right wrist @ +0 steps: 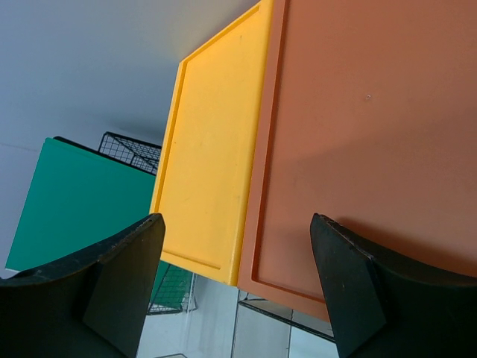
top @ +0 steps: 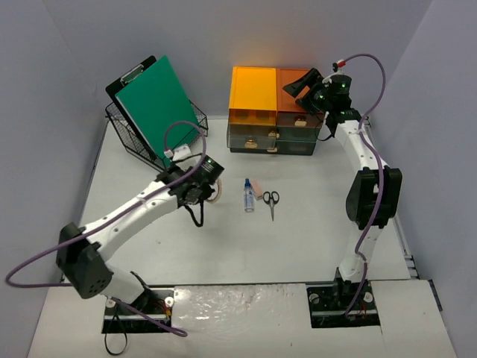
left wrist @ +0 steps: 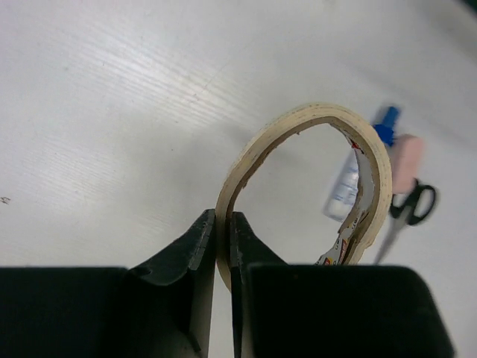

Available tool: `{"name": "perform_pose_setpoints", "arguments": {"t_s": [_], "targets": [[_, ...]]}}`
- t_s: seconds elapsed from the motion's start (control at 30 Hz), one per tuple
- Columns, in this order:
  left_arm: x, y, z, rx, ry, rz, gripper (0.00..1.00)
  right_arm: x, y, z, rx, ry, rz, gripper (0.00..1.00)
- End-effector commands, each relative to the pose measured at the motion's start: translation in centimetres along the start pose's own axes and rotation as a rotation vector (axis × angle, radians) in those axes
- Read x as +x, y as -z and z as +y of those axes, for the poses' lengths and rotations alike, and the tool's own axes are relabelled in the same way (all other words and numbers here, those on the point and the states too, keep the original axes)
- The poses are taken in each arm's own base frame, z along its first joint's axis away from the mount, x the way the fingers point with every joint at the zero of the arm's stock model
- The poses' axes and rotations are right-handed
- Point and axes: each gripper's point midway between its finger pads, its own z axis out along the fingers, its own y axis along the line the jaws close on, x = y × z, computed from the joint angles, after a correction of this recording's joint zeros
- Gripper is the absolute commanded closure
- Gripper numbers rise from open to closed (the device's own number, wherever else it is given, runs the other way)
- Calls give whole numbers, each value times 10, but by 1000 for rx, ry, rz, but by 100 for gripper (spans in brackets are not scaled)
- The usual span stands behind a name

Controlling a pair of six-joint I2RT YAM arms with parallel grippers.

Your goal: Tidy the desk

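Note:
The desk (top: 313, 239) is a white tabletop with pale walls. My left gripper (top: 200, 195) is shut on the rim of a beige tape roll (left wrist: 313, 113), pinched between both jaws (left wrist: 222, 220) and held over the desk left of centre. A small blue-capped bottle (top: 248, 195), a pink eraser (top: 256, 186) and black scissors (top: 270, 200) lie at mid-desk, to the right of the gripper; they also show in the left wrist view, the bottle (left wrist: 346, 179) and the scissors (left wrist: 410, 205) behind the tape. My right gripper (top: 302, 83) is open and empty above the drawer units (right wrist: 237, 220).
A yellow drawer unit (top: 253, 93) and an orange one (top: 294, 97) stand at the back centre on darker drawers. A black wire basket (top: 127, 138) holding a green clipboard (top: 156, 108) stands at the back left.

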Motion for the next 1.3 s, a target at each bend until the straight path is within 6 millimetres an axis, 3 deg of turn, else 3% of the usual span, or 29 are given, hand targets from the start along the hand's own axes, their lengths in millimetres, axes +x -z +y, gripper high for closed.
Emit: {"name": "perform_pose_setpoints", "arguments": {"t_s": [0.0, 0.1, 0.17, 0.23, 0.3, 0.4, 0.57, 0.7, 0.97, 1.27], "targets": [[-72, 71, -23, 175, 20, -141, 100, 13, 8, -15, 58, -28, 50, 24], [-101, 95, -62, 300, 10, -177, 100, 14, 9, -13, 56, -31, 51, 24], [-113, 97, -91, 382, -13, -161, 100, 14, 9, -11, 54, -35, 51, 24], [-115, 81, -125, 448, -60, -115, 100, 13, 9, -7, 50, -33, 47, 24], [-127, 90, -153, 542, -71, -94, 100, 13, 10, -5, 46, -33, 47, 24], [-123, 64, -181, 530, -140, -21, 100, 13, 11, -3, 45, -35, 48, 24], [-143, 61, -230, 626, -168, -46, 100, 19, 13, -3, 46, -36, 62, 24], [-156, 47, -240, 647, -150, -69, 100, 21, 15, -4, 48, -33, 65, 24], [-165, 27, -227, 606, -139, -74, 100, 25, 16, -6, 52, -28, 76, 24], [-173, 10, -225, 576, -150, -102, 100, 30, 15, -4, 50, -25, 85, 24]]}}
